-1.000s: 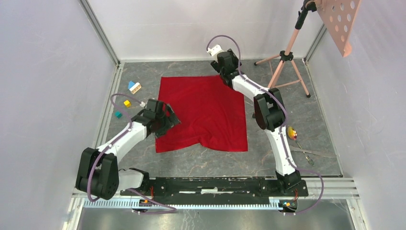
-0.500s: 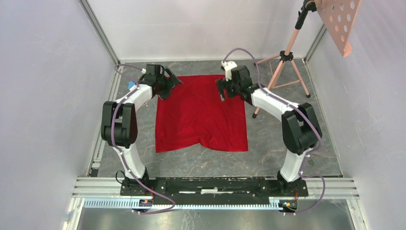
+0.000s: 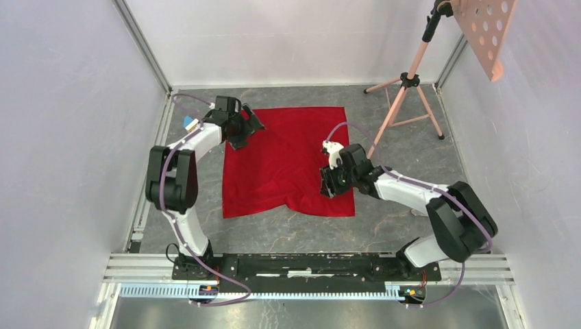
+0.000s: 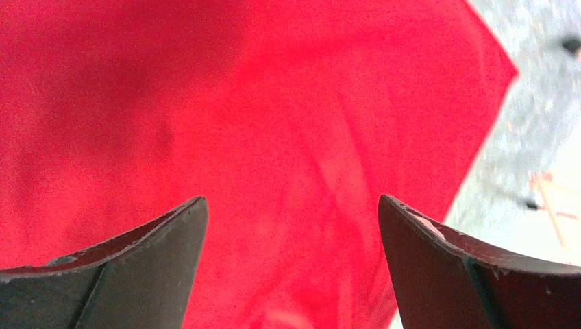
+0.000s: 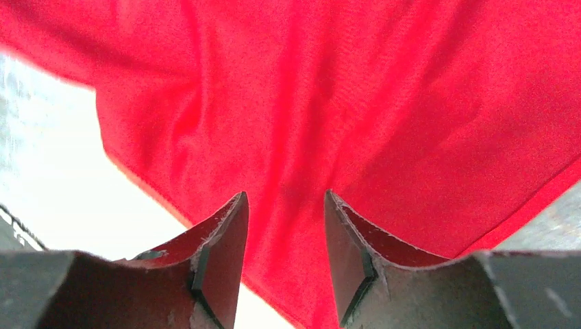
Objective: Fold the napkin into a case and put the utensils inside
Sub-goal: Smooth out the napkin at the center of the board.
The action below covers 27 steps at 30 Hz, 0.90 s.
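The red napkin (image 3: 288, 161) lies spread open on the grey table, its near edge rumpled. My left gripper (image 3: 248, 127) is over the napkin's far-left corner with its jaws wide apart. In the left wrist view (image 4: 291, 205) mostly red cloth (image 4: 274, 103) lies below it. My right gripper (image 3: 328, 185) is low over the napkin's near-right part. In the right wrist view (image 5: 284, 199) its jaws stand a little apart above the cloth (image 5: 384, 89), near its edge. No case is formed. The utensils are hidden behind my right arm.
A blue and white toy block (image 3: 188, 123) lies left of the napkin by my left arm. A pink tripod stand (image 3: 404, 82) stands at the far right, and a perforated board (image 3: 488, 34) hangs above it. Metal rails edge the table.
My right gripper has swung from the napkin's far edge down to its near-right part. My left gripper went from the left edge to the far-left corner and has since shifted slightly.
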Tool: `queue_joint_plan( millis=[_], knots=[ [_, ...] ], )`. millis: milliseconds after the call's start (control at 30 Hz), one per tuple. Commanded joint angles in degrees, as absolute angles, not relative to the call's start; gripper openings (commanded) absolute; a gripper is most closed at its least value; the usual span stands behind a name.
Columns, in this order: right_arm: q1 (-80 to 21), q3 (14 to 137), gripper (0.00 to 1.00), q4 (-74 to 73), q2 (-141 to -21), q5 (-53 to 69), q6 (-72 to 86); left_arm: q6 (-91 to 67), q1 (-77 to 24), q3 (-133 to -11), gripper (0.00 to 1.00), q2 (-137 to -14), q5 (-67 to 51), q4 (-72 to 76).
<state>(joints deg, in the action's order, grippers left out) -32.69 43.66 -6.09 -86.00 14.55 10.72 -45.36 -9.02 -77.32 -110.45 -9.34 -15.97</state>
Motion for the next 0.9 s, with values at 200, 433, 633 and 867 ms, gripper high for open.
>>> queue_joint_plan(
  millis=[200,433,633,867],
  knots=[
    [-35.2,28.8,0.46,-4.3,-74.0,4.7,12.7,-49.1,-15.6,-48.4,1.00,-80.0,-17.6,-13.4],
    [-35.3,26.5,0.47,-13.8,-68.3,-1.4,14.4,-46.0,-15.6,-37.7,1.00,-65.7,-15.5,-21.1],
    [-35.4,29.1,0.50,-18.7,-61.9,-1.8,17.2,-47.6,-15.6,-36.2,1.00,-61.6,-7.4,-29.7],
    [-36.0,34.0,0.84,-21.0,-57.3,-5.3,22.4,-53.4,-15.4,-35.5,0.97,-61.6,0.4,-31.5]
  ],
)
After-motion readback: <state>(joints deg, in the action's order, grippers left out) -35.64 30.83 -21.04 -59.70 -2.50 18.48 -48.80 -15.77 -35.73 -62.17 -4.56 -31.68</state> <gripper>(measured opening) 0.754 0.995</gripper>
